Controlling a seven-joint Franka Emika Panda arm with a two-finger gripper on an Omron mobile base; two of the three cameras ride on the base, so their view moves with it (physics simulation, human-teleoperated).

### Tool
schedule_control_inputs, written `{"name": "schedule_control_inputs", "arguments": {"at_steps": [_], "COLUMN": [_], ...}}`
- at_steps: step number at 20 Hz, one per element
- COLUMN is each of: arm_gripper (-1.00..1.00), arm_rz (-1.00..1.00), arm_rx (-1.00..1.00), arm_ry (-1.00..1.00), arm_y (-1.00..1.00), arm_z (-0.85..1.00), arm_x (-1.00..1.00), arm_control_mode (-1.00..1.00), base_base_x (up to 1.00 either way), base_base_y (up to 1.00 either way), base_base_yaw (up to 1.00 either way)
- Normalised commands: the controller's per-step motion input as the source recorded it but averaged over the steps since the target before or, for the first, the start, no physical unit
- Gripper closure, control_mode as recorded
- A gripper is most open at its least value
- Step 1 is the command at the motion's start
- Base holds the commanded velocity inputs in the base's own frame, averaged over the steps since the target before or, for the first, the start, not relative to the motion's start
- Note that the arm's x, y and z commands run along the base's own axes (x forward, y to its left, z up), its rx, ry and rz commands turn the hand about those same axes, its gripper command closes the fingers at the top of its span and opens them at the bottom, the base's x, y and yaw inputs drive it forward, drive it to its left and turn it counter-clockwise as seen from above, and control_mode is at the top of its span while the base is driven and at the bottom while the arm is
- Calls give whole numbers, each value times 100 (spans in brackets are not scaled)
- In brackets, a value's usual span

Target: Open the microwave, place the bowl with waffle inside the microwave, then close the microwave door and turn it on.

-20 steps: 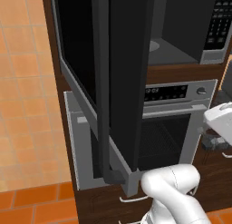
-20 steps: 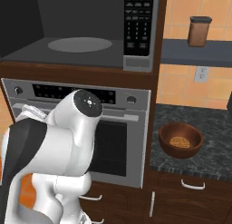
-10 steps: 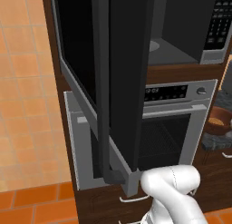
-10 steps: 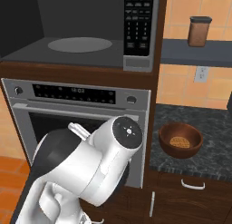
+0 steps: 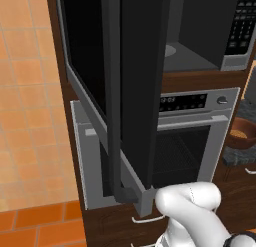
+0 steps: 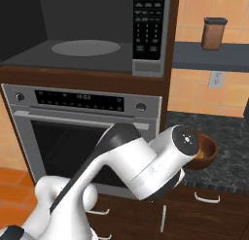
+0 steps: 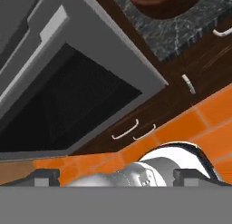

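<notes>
Left base view sits close in, low on the left, staring past the open microwave door (image 5: 135, 91) toward the oven (image 5: 195, 136). Right base view looks from the right, facing the microwave (image 6: 97, 35) cavity and that same oven front. Hand view is rolled, angled down at the oven and the dark counter (image 7: 190, 32).

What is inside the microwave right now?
The microwave stands open, and its grey cavity holds a round turntable plate with nothing on it. The bowl sits out on the dark counter, partly hidden by the arm.
</notes>
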Motion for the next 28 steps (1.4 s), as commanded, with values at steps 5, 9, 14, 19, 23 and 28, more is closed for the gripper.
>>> {"name": "schedule_control_inputs", "arguments": {"at_steps": [5, 9, 14, 19, 23, 28], "arm_gripper": [-100, -100, -100, -100, -100, -100], "arm_rz": [-13, -10, -4, -4, -6, -14], "arm_rx": [3, 5, 5, 7, 8, 1], "arm_ry": [7, 1, 8, 2, 0, 0], "arm_y": [-100, -100, -55, -18, -14, -21], "arm_z": [-49, -52, -10, -13, -28, -36], "arm_x": [99, 91, 23, 20, 55, 71], "arm_control_mode": [-100, -100, -100, -100, -100, -100], "base_base_x": [0, 0, 0, 0, 0, 0], "base_base_y": [0, 0, 0, 0, 0, 0], "base_base_yaw": [0, 0, 0, 0, 0, 0]}}
